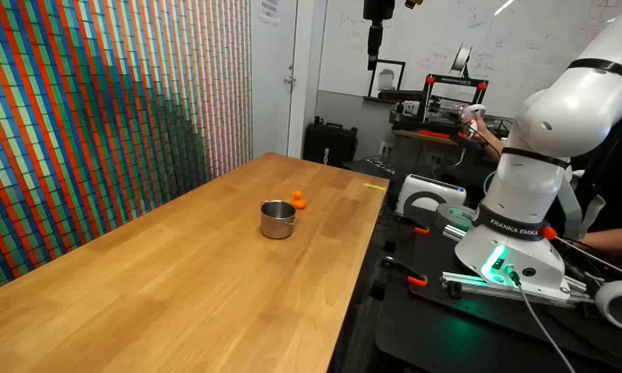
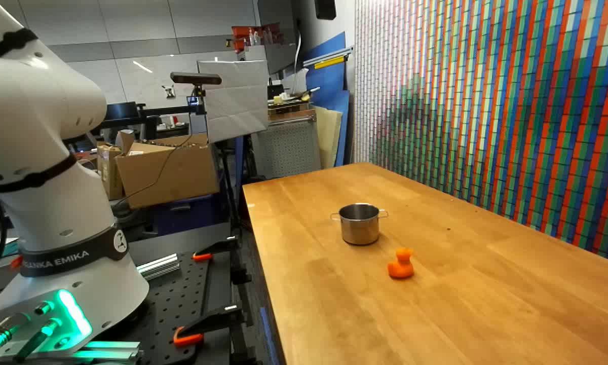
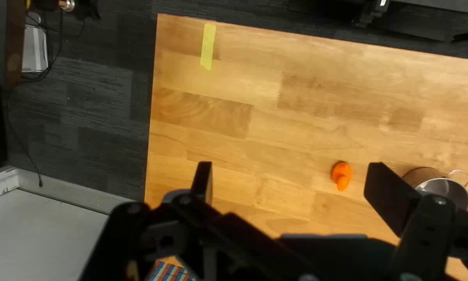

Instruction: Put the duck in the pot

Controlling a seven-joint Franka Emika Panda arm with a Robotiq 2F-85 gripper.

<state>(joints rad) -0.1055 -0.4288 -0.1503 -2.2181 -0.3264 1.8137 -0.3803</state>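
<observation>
Shiny metal pot [image 2: 359, 229], wooden table [image 2: 476, 304].

both exterior views: slanting down along table [image 1: 217, 264], facing opposite ways | wrist view: from above | shared: pot [image 2: 359, 229], duck [image 3: 341, 175]

Glare-streaked whiteboard [image 1: 430, 31]; green base light [image 1: 493, 260]

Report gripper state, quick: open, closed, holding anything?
Gripper: open, holding nothing; the duck is on the table.
</observation>
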